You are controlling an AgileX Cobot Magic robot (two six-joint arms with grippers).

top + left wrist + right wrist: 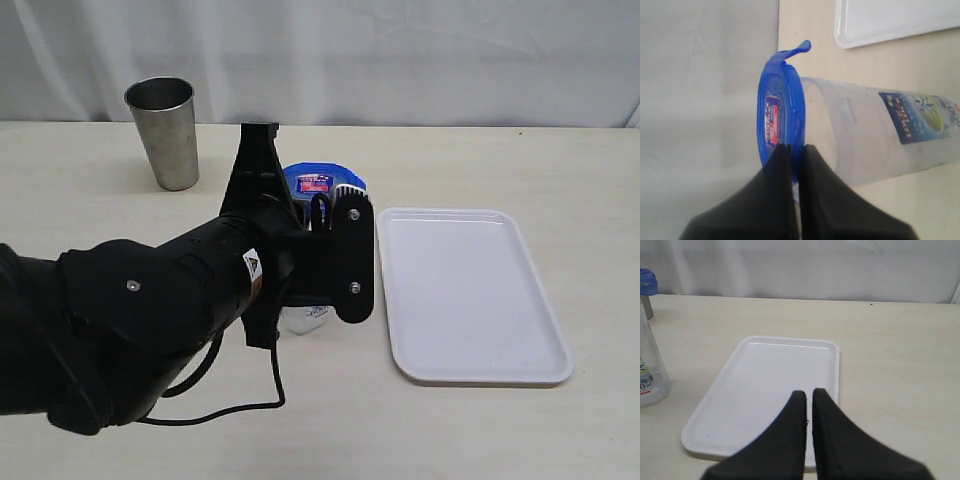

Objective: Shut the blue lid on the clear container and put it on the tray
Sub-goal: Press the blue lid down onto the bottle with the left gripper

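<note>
Pinching the blue lid (780, 120) is the left gripper (795, 150), and its two black fingers (777, 172) are shut tight together, with the lid's thin edge between them. The tips touch the edge of the lid, where it sits on top of the clear container (875, 135). The container stands on the tabletop (480, 430), just beside the white tray (470, 295), not on it yet.

Things could go wrong from here. The container is tall and thin, so a push from the side could tip it over or make it slide. One small flap (799, 48) of the lid sticks up, so I think the lid is not snapped all the way down. If the fingers hold only one edge, the other side may pop up. Shut fingers cannot pick the container up; they would have to open first, and a bad grab on smooth plastic could slip.

The right gripper (809, 400) hangs in front of the near end of the tray. Its fingers are closed too and hold nothing. It could bump the container when it comes over.

Counting: two grippers, one blue lid, one clear container, one tray, and far back, one metal cup (165, 130), well apart from the rest.
</note>
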